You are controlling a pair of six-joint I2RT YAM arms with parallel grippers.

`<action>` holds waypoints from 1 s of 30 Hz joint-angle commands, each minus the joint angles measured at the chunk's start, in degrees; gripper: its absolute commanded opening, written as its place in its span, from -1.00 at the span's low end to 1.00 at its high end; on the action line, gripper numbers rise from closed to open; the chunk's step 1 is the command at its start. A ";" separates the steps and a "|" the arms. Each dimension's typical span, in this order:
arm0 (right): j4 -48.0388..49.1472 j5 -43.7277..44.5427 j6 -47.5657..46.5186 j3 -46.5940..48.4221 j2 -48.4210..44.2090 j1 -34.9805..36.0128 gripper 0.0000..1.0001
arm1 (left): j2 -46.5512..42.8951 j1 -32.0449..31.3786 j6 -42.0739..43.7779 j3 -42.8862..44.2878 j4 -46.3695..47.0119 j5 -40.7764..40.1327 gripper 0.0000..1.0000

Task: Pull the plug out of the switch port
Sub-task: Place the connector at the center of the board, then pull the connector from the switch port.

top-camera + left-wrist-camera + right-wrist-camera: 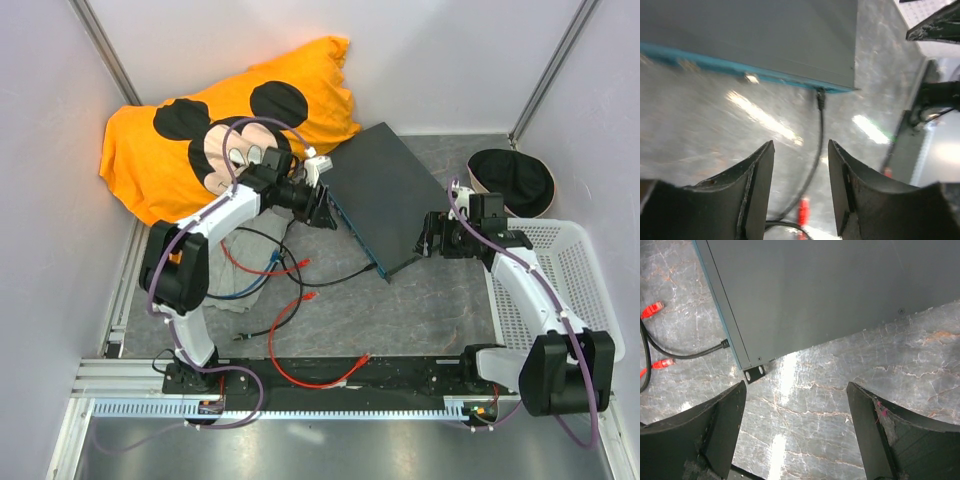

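left gripper (pixel 800 146) released, empty | right gripper (pixel 796 390) released over switch (pixel 830 295) near corner | plug (pixel 820 98) seated | risk: unheld switch slides if black cable (pixel 816 150) is tugged

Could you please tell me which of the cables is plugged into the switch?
The black cable, entering the switch's teal face near its corner; the red cables lie loose on the table, plugs free.
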 commanded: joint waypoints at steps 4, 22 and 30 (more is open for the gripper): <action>0.77 1.46 -1.20 -0.51 0.97 0.31 0.81 | -0.50 -3.21 -27.99 -15.60 30.42 0.57 0.08; -4.15 6.74 -6.65 4.59 8.99 -0.04 0.89 | 16.27 -9.72 -48.49 -23.99 68.50 4.42 0.04; -3.97 7.36 -6.82 4.68 9.42 -0.48 0.91 | 18.21 -9.90 -48.84 -25.75 69.81 7.57 0.01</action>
